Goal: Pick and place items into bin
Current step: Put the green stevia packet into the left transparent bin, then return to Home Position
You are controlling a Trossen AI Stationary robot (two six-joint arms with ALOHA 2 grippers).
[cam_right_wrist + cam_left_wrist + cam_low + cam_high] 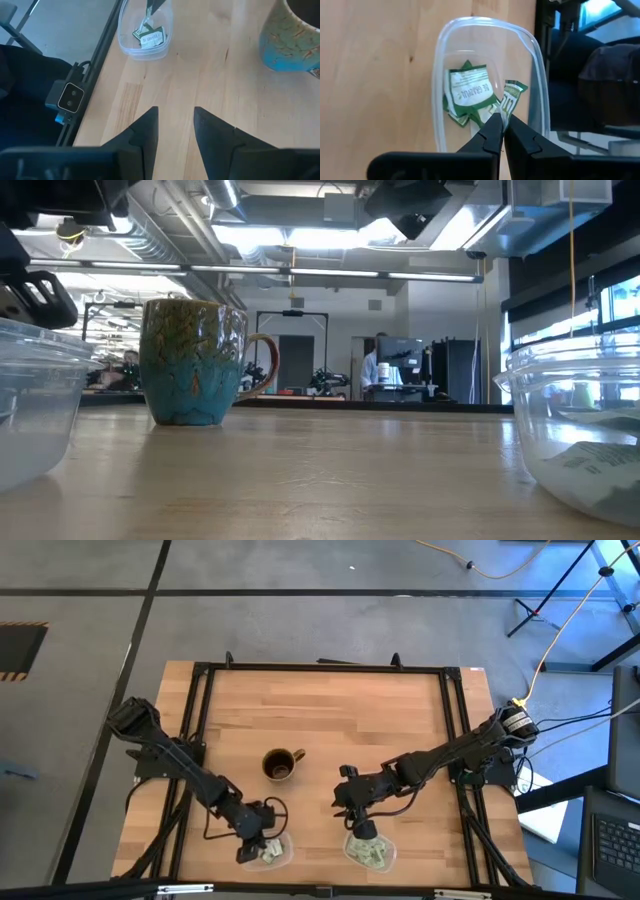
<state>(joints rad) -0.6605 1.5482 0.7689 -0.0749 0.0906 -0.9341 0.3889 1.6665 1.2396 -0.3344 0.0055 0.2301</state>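
Two clear plastic bins stand near the table's front edge. The left bin (pixel 285 852) holds a few pale green and white packets (pixel 470 90). My left gripper (pixel 503 120) is over this bin, shut on one more packet (pixel 514 95). The right bin (pixel 388 858) holds several packets (pixel 370 855). Well above the bare table beside it my right gripper (pixel 362 832) is open with nothing between its fingers (pixel 145 130). My left gripper pinches one end of a packet (pixel 507 111) between its two fingertips. The fingers slant down from the table's left into the bin. The packet sticks out beyond the tips, over the packets lying on the bin's floor; whether it touches them I cannot tell.
A brown and turquoise mug (pixel 280 765) stands upright on the wooden table behind the two bins, between the arms. A black frame (pixel 320 668) runs around the tabletop. Bare wood lies toward the far edge.
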